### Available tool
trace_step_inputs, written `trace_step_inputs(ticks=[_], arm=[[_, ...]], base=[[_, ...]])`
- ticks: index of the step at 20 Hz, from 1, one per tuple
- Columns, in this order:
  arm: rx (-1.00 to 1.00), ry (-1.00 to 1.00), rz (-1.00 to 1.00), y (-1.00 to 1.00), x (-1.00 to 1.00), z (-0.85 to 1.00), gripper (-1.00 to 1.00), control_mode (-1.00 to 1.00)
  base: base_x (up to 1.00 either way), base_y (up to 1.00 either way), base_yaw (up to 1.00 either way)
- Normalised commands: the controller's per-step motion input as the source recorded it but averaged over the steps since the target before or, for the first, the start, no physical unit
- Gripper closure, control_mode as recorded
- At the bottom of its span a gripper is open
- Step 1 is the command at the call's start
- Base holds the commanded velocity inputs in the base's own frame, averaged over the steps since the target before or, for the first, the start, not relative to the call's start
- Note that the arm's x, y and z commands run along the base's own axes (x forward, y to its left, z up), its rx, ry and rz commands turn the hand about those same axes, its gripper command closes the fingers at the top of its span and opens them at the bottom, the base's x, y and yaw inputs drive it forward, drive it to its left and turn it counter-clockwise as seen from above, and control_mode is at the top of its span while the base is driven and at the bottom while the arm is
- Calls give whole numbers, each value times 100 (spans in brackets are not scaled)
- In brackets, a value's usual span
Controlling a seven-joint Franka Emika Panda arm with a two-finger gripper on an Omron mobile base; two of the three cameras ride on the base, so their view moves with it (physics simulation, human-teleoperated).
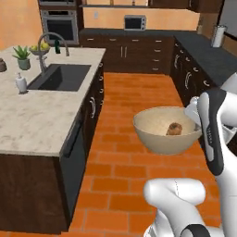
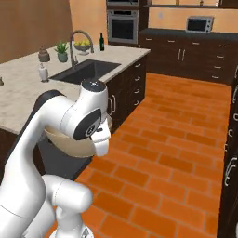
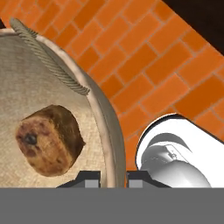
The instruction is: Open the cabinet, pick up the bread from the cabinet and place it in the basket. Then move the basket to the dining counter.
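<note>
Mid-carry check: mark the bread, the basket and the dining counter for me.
bread (image 3: 49,139): hand view, middle of its brown crust.
basket (image 1: 157,139): left base view, outer wall below the rim.
dining counter (image 1: 32,120): left base view, bare marbled top in front of the sink.

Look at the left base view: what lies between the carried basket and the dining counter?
Bare orange brick floor alone separates the basket, bread inside, from the dining counter at its left; nothing stands in that stretch.
</note>
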Motion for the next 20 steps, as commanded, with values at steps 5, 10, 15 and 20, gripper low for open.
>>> trace_step_inputs(ticks=[5, 10, 15, 20], arm=[[0, 0, 0, 0, 0, 0, 100, 100], [0, 0, 0, 0, 0, 0, 100, 100], [0, 0, 0, 0, 0, 0, 100, 100], [0, 0, 0, 0, 0, 0, 100, 100]], base=[[-23, 86, 32], [-7, 79, -13], [27, 84, -30], [13, 83, -37]])
